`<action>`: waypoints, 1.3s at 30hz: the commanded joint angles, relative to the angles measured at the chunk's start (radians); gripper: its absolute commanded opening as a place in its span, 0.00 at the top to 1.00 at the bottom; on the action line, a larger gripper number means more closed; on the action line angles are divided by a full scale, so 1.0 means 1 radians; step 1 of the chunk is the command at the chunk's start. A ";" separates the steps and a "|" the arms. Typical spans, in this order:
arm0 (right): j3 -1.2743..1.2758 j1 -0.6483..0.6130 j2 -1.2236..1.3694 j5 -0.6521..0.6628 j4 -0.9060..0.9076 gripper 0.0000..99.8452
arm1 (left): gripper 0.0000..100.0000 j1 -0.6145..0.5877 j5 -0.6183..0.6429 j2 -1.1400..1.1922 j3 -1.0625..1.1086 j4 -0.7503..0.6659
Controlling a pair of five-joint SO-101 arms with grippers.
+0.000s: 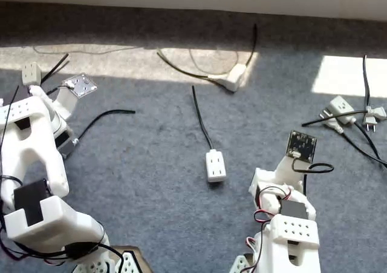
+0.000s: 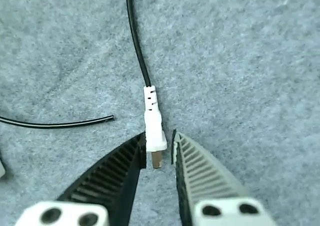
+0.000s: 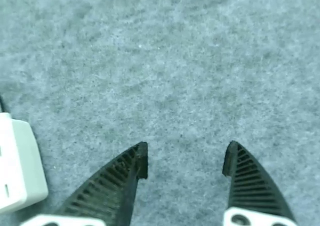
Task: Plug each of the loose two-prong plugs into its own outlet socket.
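Left wrist view: hangs left gripper (image 2: 158, 134) at the left of the carpet (image 2: 250, 60), jaws slightly apart astride the white two-prong plug (image 2: 151, 118). Best closed on its body, clear of the prongs (image 2: 156, 160). Holds right gripper (image 3: 186, 144) part open beside the outlet socket (image 3: 15, 161).

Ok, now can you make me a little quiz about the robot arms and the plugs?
1. True or false: the right gripper is holding a plug.
2. What lies between the tips of the left gripper? A) a white plug B) a ball C) a spoon
3. What colour is the cable on the outlet socket in the middle of the carpet?
Key: 1 false, it is open over bare carpet. 2 A. 3 black.
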 commanded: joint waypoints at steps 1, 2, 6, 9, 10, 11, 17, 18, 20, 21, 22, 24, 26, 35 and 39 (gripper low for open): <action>-0.004 -0.010 -0.015 -0.005 -0.019 0.75 | 0.92 0.024 -0.011 -0.004 0.019 -0.032; -0.004 -0.010 -0.015 -0.005 -0.019 0.75 | 0.92 0.024 -0.011 -0.004 0.033 -0.055; -0.004 -0.010 -0.015 -0.005 -0.019 0.75 | 0.92 0.024 -0.011 -0.004 0.102 -0.129; -0.004 -0.010 -0.015 -0.005 -0.019 0.75 | 0.92 0.024 -0.011 -0.004 0.125 -0.153; -0.004 -0.010 -0.015 -0.005 -0.019 0.75 | 0.92 0.024 -0.011 -0.004 0.124 -0.152; -0.004 -0.010 -0.015 -0.005 -0.019 0.75 | 0.92 0.024 -0.011 -0.004 0.122 -0.152; -0.004 -0.010 -0.015 -0.005 -0.019 0.75 | 0.92 0.022 -0.064 -0.012 0.117 -0.147; -0.004 -0.010 -0.015 -0.005 -0.019 0.75 | 0.92 0.018 -0.074 -0.013 0.117 -0.147; -0.004 -0.010 -0.015 -0.005 -0.019 0.75 | 0.92 0.007 -0.080 -0.015 0.117 -0.147; -0.004 -0.010 -0.015 -0.005 -0.019 0.75 | 0.92 0.002 -0.080 -0.015 0.117 -0.147; -0.004 -0.010 -0.015 -0.005 -0.019 0.75 | 0.92 -0.004 -0.081 -0.015 0.117 -0.146; -0.004 -0.010 -0.015 -0.005 -0.019 0.75 | 0.92 -0.010 -0.081 -0.015 0.116 -0.146; -0.004 -0.010 -0.015 -0.005 -0.019 0.75 | 0.92 -0.018 -0.081 -0.015 0.093 -0.141; -0.004 -0.010 -0.015 -0.005 -0.019 0.75 | 0.92 -0.015 -0.081 -0.012 -0.110 0.080; -0.004 -0.010 -0.015 -0.005 -0.019 0.75 | 0.92 -0.015 -0.081 -0.004 -0.111 0.083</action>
